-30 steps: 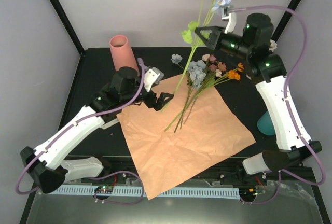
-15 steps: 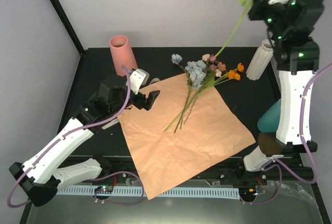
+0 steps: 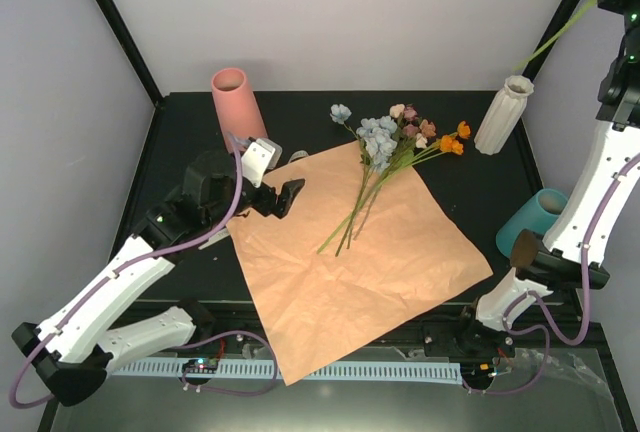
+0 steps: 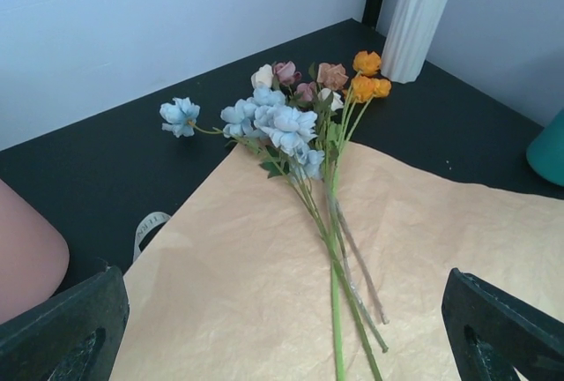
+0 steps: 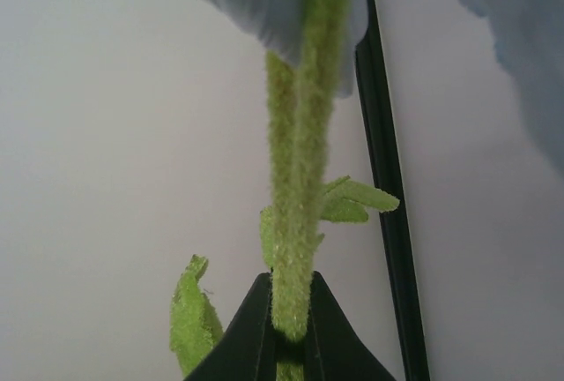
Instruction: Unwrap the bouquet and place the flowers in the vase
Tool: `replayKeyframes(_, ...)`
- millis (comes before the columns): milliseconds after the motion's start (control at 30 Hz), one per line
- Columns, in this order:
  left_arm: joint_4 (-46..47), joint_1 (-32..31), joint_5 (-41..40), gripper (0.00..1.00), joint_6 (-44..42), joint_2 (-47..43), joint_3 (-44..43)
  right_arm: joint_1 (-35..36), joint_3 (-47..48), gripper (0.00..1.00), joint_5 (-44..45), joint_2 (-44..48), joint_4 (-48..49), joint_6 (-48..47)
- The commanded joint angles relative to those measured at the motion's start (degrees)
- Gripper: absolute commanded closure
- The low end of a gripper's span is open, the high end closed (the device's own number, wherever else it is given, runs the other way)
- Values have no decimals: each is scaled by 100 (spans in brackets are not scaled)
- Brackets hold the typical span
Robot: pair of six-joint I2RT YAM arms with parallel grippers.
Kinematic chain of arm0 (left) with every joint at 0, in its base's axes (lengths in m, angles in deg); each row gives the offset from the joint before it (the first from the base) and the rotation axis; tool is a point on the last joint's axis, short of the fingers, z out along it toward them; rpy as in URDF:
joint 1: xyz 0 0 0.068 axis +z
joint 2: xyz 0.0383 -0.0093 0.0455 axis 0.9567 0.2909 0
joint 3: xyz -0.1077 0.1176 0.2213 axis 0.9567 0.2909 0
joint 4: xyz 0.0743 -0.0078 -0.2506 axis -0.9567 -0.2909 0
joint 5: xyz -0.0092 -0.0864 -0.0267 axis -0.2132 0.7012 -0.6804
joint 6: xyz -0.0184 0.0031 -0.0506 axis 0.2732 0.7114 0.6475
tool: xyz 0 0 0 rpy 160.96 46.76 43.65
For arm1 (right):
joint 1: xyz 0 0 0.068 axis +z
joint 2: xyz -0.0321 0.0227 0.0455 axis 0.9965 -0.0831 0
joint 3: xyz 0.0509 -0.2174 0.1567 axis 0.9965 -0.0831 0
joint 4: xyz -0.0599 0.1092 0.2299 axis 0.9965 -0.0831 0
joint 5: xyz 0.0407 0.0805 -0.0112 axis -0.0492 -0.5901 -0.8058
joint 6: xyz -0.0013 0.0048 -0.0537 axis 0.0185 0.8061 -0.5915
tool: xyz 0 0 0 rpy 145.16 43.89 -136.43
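Right gripper (image 5: 289, 332) pinches one fuzzy green stem (image 5: 295, 178) up above the white ribbed vase (image 3: 503, 112) at back right, while the left gripper (image 3: 285, 199) hangs wide open and empty beside the other flowers (image 3: 385, 147) lying on peach paper (image 3: 360, 272)

A crinkled peach-orange paper sheet (image 3: 360, 272) lies spread flat on the black table (image 3: 470, 167). A bunch of thin green-stemmed artificial flowers (image 3: 385, 157) lies across its far corner, stems on the paper and blue, pink and orange blooms just past the edge. At the sheet's left corner is the left gripper (image 3: 287, 198), jaws spread and holding nothing. Beyond that corner stands a smooth pink cylinder vase (image 3: 236, 100). Off the sheet's far right stands a tall white ribbed vase (image 3: 502, 112). A green flower stem (image 3: 555, 44) slants from above its rim to the top right corner. A teal cylinder vase (image 3: 528, 222) sits by the sheet's right corner, partly behind the right arm (image 3: 600, 172).
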Motion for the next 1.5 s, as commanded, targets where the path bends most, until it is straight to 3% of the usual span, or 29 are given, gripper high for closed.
replayKeyframes(0,16,4,147,1,-53,69,-115,-201,181,98,104,-24,378,94)
replayKeyframes(700,85,4,381,1,-189,511,-403,-397,-310,98,139,-567,18,-94)
replayKeyframes(933,137,2,365,1,-86,555,-365,-388,-583,94,-283,-925,113,120)
replayKeyframes(967,150,0,372,1,-72,570,-364,-376,-593,90,-288,-995,76,124)
replayKeyframes(1067,155,8,377,1,-26,623,-396,-332,-687,55,-189,-1144,-132,59)
replayKeyframes(1133,142,5,384,1,0,667,-421,-312,-798,40,-124,-1193,-289,121)
replayKeyframes(1467,-106,7,407,1,149,884,-563,-208,-1254,6,179,-967,-1131,440)
